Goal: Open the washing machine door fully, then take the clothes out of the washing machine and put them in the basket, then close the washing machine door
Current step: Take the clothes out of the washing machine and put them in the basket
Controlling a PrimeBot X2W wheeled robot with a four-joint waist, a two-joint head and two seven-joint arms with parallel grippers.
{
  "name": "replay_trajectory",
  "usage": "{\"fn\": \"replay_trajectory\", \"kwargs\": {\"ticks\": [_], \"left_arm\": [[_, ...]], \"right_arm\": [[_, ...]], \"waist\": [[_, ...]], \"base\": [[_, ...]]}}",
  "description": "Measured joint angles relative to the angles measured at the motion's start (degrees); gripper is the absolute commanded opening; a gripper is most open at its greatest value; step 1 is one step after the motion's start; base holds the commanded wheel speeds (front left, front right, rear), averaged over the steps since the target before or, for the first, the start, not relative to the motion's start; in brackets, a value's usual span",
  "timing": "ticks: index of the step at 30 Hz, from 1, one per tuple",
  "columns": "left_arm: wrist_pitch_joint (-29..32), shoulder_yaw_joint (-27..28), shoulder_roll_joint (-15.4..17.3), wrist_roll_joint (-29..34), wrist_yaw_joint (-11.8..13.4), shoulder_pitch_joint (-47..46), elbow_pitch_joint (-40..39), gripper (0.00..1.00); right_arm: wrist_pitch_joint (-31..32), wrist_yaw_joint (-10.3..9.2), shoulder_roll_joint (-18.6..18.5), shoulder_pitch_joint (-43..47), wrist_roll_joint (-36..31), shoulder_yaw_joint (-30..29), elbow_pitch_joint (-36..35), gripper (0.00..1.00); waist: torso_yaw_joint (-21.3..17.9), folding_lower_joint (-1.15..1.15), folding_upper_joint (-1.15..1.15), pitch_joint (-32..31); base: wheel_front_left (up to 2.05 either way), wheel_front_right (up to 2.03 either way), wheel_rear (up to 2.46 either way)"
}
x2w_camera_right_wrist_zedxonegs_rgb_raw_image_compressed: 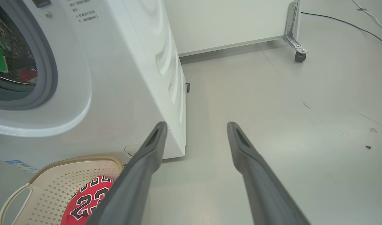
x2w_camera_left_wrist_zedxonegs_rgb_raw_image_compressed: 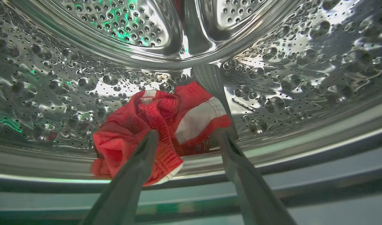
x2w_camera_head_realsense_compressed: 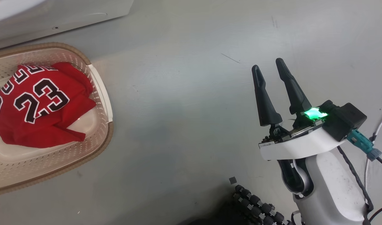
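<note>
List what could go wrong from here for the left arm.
The left gripper stands open astride the red garment at the front lip of the drum; closing may catch only a loose fold, which could slip free. The fingertips sit close to the steel drum wall and could scrape it.

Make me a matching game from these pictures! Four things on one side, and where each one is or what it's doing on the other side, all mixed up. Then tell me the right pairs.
Things
1. jersey with 23
2. crumpled red cloth
3. right end effector
4. basket

Places or states
A. inside the steel drum
B. open, holding nothing
C. on the floor by the washing machine
D. lying in the basket

Pairs: 1-D, 2-A, 3-B, 4-C.
</note>
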Motion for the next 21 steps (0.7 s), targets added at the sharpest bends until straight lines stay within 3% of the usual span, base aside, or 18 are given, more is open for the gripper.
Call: {"fn": "replay_trajectory", "kwargs": {"ticks": [13,18,19,21], "left_arm": [[8.88,-1.48,4.21,3.97,0.0,-4.41,4.93,1.0],[12.12,-1.57,4.21,3.94,0.01,-5.27,6.58,0.98],[12.66,-1.57,4.2,3.94,0.05,-5.32,6.78,0.88],[13.52,-1.59,4.19,3.94,0.05,-5.43,7.31,0.46]], "right_arm": [[0.01,0.0,0.11,-0.73,0.68,0.54,0.52,1.0],[0.01,0.0,0.12,-0.76,0.94,0.7,0.73,1.0],[0.01,0.0,0.12,-0.79,0.94,0.71,0.75,1.0],[0.01,0.0,0.12,-0.91,0.94,0.73,0.79,1.0]], "waist": [[-1.71,0.0,0.0,0.58],[-2.0,0.0,0.0,0.61],[-2.03,0.0,0.0,0.6],[-2.1,0.0,0.0,0.59]], "base": [[0.0,0.0,0.0],[0.0,0.0,0.0],[0.0,0.0,0.0],[0.0,0.0,0.0]]}}
